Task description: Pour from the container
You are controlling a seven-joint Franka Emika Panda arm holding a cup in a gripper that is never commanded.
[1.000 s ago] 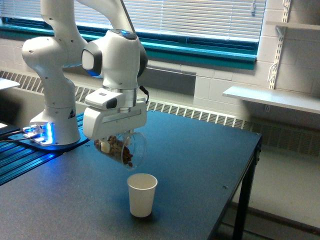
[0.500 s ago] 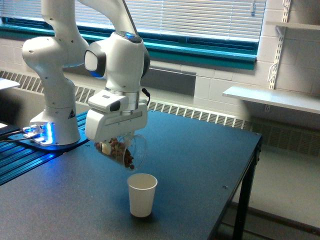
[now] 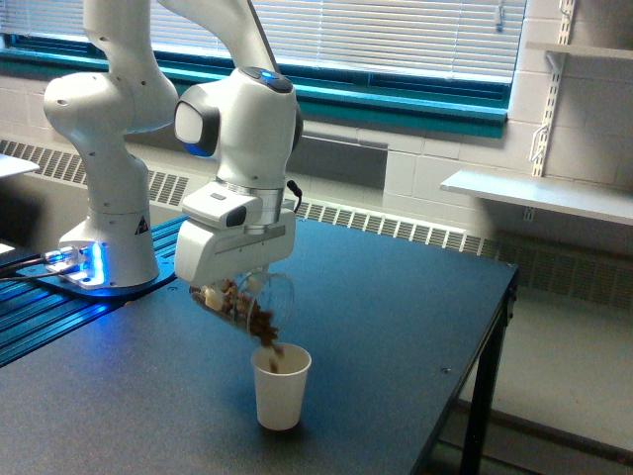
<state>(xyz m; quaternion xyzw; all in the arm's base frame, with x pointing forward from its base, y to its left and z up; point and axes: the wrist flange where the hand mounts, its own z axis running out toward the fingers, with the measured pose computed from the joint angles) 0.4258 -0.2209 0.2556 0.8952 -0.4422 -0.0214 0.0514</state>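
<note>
The container (image 3: 247, 305), a clear tumbler of brown chunks, hangs tilted at lower centre with the gripper (image 3: 237, 287) jaws clenched on it, spilling bits into the paper cup (image 3: 280, 386); pouring is underway, and steeper tipping seems next.

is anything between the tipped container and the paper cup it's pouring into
Nothing visible but the falling bits. The container hangs tilted in the gripper just above the paper cup, and only falling brown bits cross the gap to its open mouth.
</note>
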